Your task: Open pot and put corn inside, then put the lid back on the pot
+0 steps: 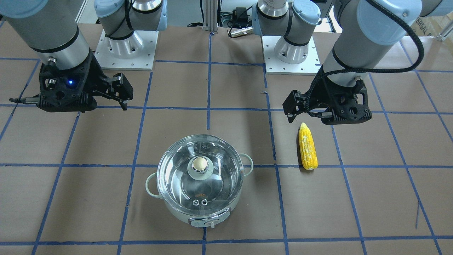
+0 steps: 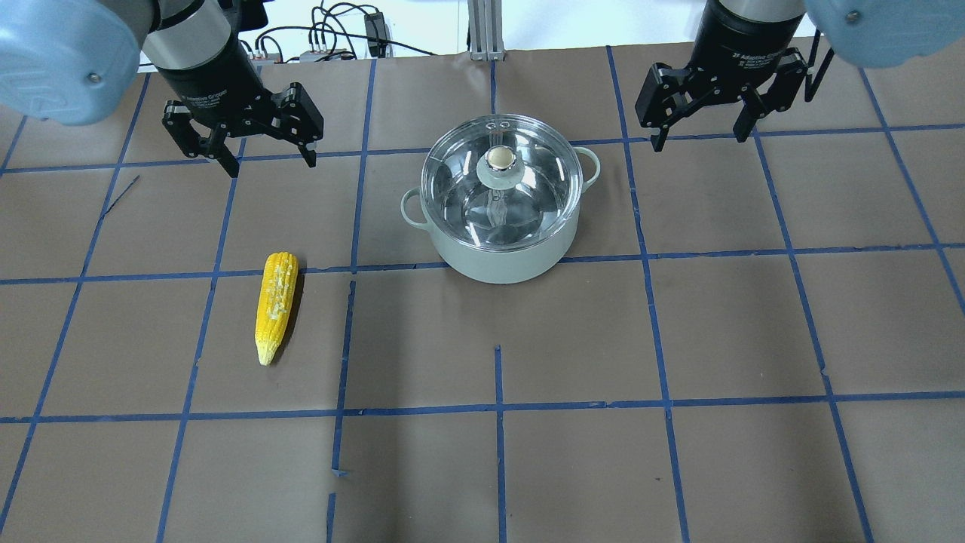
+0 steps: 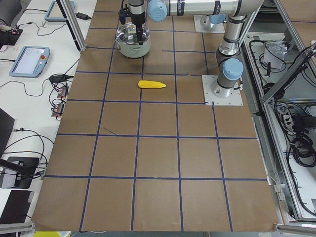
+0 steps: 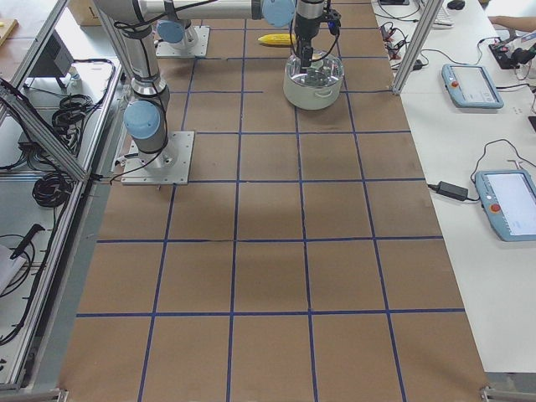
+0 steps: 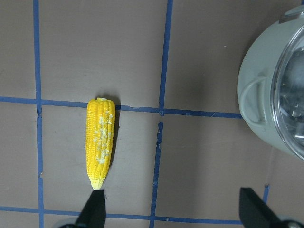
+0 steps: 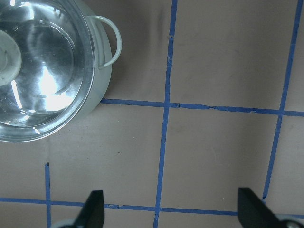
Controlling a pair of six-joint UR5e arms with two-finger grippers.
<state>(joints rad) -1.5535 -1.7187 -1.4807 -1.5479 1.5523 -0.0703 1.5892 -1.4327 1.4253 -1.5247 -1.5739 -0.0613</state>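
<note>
When you look down from the overhead view, you find the left gripper (image 2: 270, 162) at the far left, hanging above the table (image 2: 678, 339) with its 2 fingers spread wide and holding nothing. Near it the corn (image 2: 276, 305) lies flat on the table, thin tip toward the robot. In the middle stands the pot (image 2: 501, 260), well apart from the corn, with the lid (image 2: 497, 160) sitting on it. At the far right hangs the right gripper (image 2: 701, 136), its 2 fingers also spread and empty.
</note>
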